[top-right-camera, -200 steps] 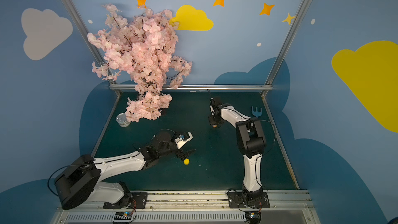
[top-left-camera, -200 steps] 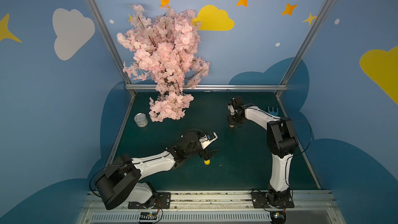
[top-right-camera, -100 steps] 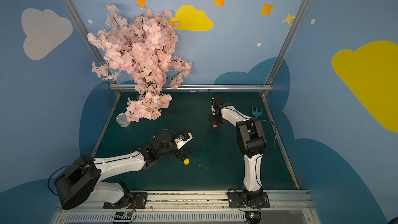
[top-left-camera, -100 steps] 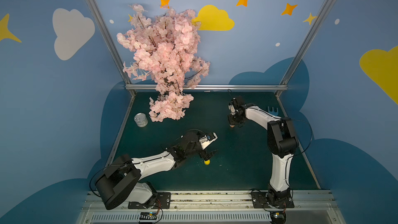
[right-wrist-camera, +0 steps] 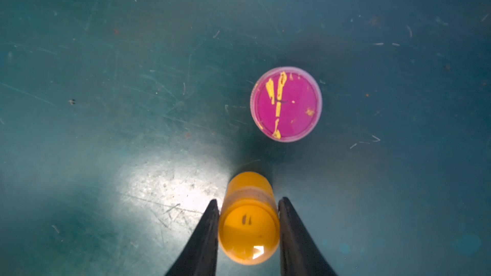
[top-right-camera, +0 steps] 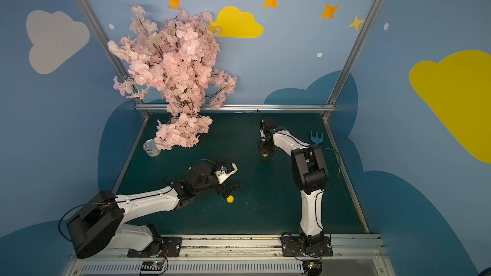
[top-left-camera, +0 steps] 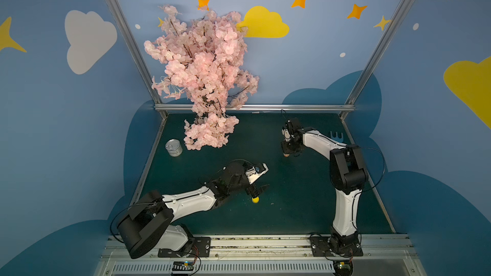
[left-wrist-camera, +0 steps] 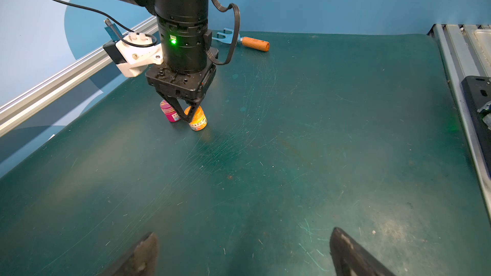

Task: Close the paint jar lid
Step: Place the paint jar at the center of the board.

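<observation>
A small orange paint jar [right-wrist-camera: 248, 234] stands upright on the green mat, its orange lid on top. My right gripper [right-wrist-camera: 249, 200] points straight down and is shut on it at lid height, one finger on each side. The left wrist view shows the same grip [left-wrist-camera: 186, 118] on the orange jar [left-wrist-camera: 198, 122]. Close beside it stands a pink paint jar [right-wrist-camera: 286, 104], its lid streaked with yellow. In both top views the right gripper [top-left-camera: 291, 152] hides most of the jars. My left gripper [left-wrist-camera: 243, 250] hangs open and empty over the mat's front middle [top-left-camera: 257, 190].
A small yellow round thing [top-left-camera: 255, 199] lies on the mat right by the left gripper. A tin can [top-left-camera: 174, 148] and a pink blossom tree [top-left-camera: 204, 75] stand at the back left. A blue hand rake [left-wrist-camera: 243, 40] with a wooden handle lies by the right wall.
</observation>
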{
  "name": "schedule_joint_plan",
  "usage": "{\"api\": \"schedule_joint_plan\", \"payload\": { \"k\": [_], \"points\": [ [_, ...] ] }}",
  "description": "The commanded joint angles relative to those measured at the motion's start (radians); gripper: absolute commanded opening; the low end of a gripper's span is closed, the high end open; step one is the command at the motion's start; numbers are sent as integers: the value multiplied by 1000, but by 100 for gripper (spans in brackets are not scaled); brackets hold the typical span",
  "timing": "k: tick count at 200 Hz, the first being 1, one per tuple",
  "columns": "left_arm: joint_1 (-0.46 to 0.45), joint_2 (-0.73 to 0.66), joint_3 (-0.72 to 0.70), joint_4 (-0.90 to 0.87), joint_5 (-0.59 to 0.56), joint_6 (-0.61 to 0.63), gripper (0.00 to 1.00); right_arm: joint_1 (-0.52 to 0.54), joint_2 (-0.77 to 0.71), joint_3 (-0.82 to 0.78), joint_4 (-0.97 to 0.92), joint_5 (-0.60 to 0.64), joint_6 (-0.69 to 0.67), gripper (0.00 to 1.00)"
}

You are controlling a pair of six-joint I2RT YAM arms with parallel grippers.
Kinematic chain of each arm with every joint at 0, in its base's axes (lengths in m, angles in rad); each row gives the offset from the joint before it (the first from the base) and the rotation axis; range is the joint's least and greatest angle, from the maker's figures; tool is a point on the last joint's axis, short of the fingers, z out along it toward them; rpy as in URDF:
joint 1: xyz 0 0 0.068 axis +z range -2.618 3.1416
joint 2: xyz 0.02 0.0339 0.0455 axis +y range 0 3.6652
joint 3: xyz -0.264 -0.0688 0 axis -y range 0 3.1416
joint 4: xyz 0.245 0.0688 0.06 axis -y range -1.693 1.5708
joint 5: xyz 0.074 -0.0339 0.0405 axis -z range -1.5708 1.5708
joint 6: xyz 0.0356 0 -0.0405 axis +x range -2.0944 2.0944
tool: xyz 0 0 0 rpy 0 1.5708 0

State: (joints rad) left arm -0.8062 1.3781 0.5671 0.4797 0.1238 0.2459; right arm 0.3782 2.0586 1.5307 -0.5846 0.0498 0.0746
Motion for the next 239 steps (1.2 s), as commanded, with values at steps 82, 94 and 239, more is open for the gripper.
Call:
{"api": "schedule_joint_plan", "payload": {
  "k": [82,94,239],
  "points": [
    [-1,-13,-7,11,17,12,100,-3,19,27,-25,5,10,36],
    [-1,-14,-7,11,17,12,100,-3,17,29,-30,8,6,40],
    [-1,-13,-2,7,22,3,100,16,-76,4,-11,77,-11,75]
  ]
}}
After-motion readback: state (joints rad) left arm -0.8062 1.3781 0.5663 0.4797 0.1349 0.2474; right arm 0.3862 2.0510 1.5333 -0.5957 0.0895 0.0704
